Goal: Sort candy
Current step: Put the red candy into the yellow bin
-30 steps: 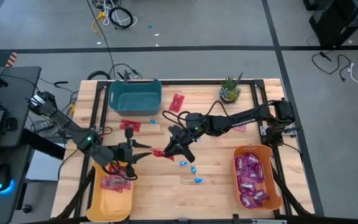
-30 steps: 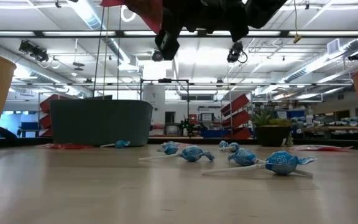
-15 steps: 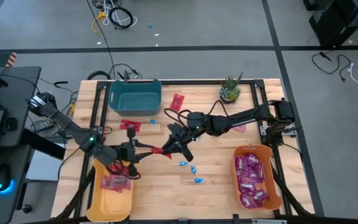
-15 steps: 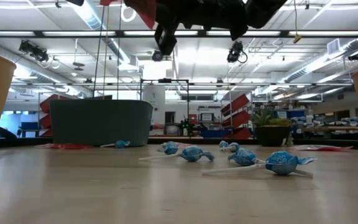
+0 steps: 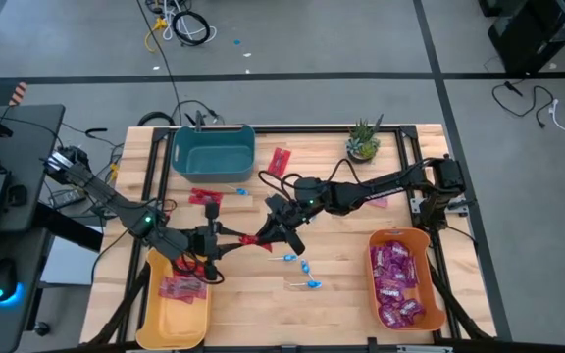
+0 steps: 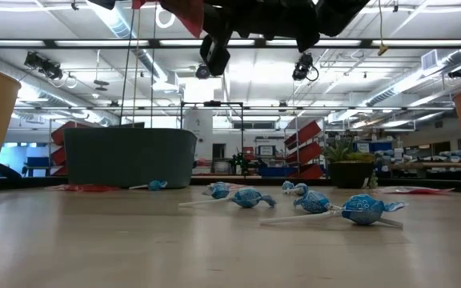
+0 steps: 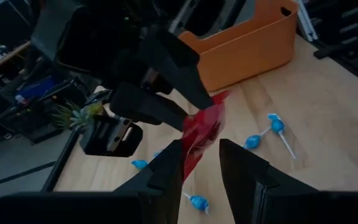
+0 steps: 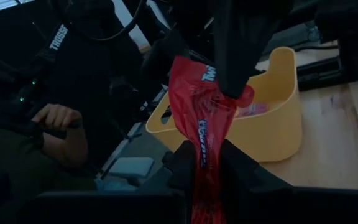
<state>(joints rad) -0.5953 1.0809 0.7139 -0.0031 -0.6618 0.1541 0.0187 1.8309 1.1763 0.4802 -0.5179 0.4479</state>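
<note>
Above wooden table (image 5: 341,284), crumpled glossy red packet (image 8: 202,118) with white lettering.

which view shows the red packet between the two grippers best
The right wrist view: the red packet fills the middle, pinched by the right gripper. The left wrist view shows it smaller, the high view only a red speck, the low view a corner at the top.

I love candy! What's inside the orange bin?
The orange bin holds a pile of shiny purple candy packets. Anything beneath the top packets is covered, so I can't tell what's underneath.
</note>
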